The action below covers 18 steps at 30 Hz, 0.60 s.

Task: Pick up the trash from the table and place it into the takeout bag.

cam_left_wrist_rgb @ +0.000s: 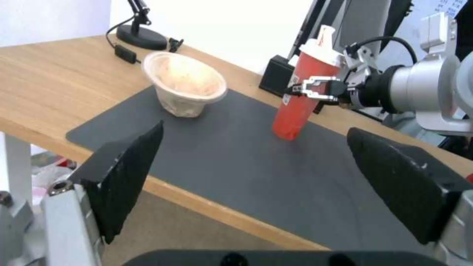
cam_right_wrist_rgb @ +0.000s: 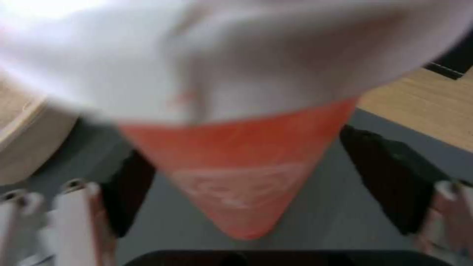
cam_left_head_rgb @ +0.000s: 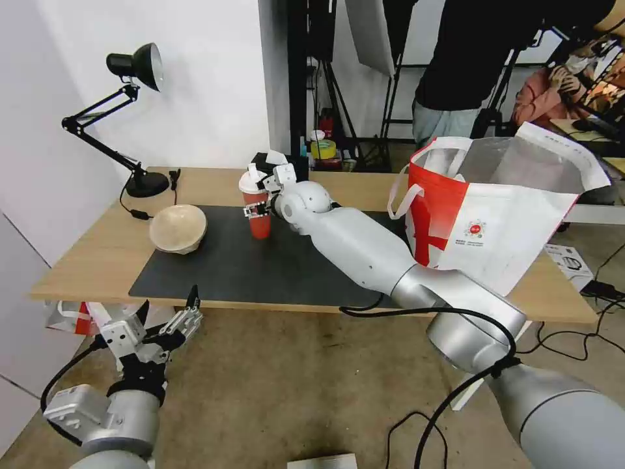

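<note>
A red cup with a white lid [cam_left_head_rgb: 258,208] stands on the dark grey mat [cam_left_head_rgb: 260,277] of the table [cam_left_head_rgb: 91,257]. My right gripper [cam_left_head_rgb: 255,210] is open with a finger on each side of the cup [cam_left_wrist_rgb: 300,99]; a strip of mat shows between the cup [cam_right_wrist_rgb: 246,177] and one pad [cam_right_wrist_rgb: 384,177]. The beige pulp bowl [cam_left_head_rgb: 178,228] sits at the mat's left end, also the bowl [cam_left_wrist_rgb: 186,87] in the left wrist view. The takeout bag [cam_left_head_rgb: 501,221] stands open at the table's right end. My left gripper [cam_left_head_rgb: 166,319] is held open in front of the table's front edge, holding nothing.
A black desk lamp [cam_left_head_rgb: 133,117] stands at the back left corner with its cord on the wood. A black tissue box [cam_left_head_rgb: 263,159] sits just behind the cup. A person stands behind the bag. Cables run over the floor at the right.
</note>
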Available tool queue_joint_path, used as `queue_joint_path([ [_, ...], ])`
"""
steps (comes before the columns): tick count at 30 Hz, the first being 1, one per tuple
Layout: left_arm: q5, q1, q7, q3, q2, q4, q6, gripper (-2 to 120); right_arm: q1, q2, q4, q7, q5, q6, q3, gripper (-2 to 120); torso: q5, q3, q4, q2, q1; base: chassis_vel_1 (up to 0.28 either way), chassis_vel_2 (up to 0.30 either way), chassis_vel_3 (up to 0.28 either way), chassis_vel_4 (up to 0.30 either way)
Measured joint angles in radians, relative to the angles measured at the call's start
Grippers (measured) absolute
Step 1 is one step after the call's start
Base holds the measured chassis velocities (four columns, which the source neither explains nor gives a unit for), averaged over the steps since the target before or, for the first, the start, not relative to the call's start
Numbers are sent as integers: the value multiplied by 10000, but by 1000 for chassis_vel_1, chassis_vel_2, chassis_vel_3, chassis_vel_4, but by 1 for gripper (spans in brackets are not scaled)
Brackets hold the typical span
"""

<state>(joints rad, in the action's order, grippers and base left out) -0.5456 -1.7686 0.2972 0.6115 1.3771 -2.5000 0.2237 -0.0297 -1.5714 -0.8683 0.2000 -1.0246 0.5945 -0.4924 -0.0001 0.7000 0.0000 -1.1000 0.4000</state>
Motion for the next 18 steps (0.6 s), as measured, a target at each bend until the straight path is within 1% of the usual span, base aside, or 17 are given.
queue_joint_path([
  [1, 0, 0, 0, 0, 0, 0, 0, 100, 0, 0, 0, 0, 0, 0, 0, 87, 0, 0, 0, 0, 0, 0, 0, 0, 0],
  [3, 0, 8, 6, -4, -5, 0, -1, 100, 9, 19, -10, -48, 1, -22, -9, 76, 0, 0, 0, 0, 0, 0, 0, 0, 0],
  [4, 0, 8, 8, -9, -5, 0, -1, 100, 9, 28, -12, -60, 2, -34, -15, 72, 0, 0, 0, 0, 0, 0, 0, 0, 0],
  [5, 0, 8, 8, -9, -5, 0, -1, 100, 9, 28, -12, -60, 2, -34, -15, 72, 0, 0, 0, 0, 0, 0, 0, 0, 0],
  [9, 0, -1, 12, -13, -25, 0, -3, 100, 17, 59, -38, -88, 5, -87, -18, 54, 1, 0, 1, 0, 0, 0, 0, 0, 0],
  [10, 0, -1, 12, -13, -25, 0, -3, 100, 17, 59, -38, -88, 5, -87, -18, 54, 1, 0, 1, 0, 0, 0, 0, 0, 0],
  [13, -2, -1, 16, -10, -60, 0, -4, 100, 24, 140, -169, -87, -13, -100, -36, 39, 0, 1, 0, 0, 0, 0, 0, 0, 0],
  [14, -2, -1, 16, -10, -60, 0, -4, 100, 24, 140, -169, -87, -13, -100, -36, 39, 0, 1, 0, 0, 0, 0, 0, 0, 0],
  [18, -6, 28, 19, -8, -81, 0, -4, 100, 12, 312, -553, 84, -204, -21, -72, 21, 0, 0, 0, 0, 1, 0, 0, 0, 0],
])
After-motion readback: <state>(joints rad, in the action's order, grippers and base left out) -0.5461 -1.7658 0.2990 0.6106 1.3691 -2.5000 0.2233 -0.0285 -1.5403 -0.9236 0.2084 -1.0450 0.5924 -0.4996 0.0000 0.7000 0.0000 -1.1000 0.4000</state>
